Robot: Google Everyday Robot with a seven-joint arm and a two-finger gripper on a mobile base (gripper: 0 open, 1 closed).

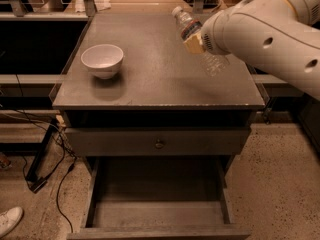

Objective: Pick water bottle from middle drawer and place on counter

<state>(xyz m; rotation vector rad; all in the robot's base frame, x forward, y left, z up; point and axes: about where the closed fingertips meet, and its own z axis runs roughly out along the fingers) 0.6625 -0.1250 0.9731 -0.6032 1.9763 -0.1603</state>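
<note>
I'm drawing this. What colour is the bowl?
The small round bowl is white, camera view; gripper holds clear bottle over counter.
</note>
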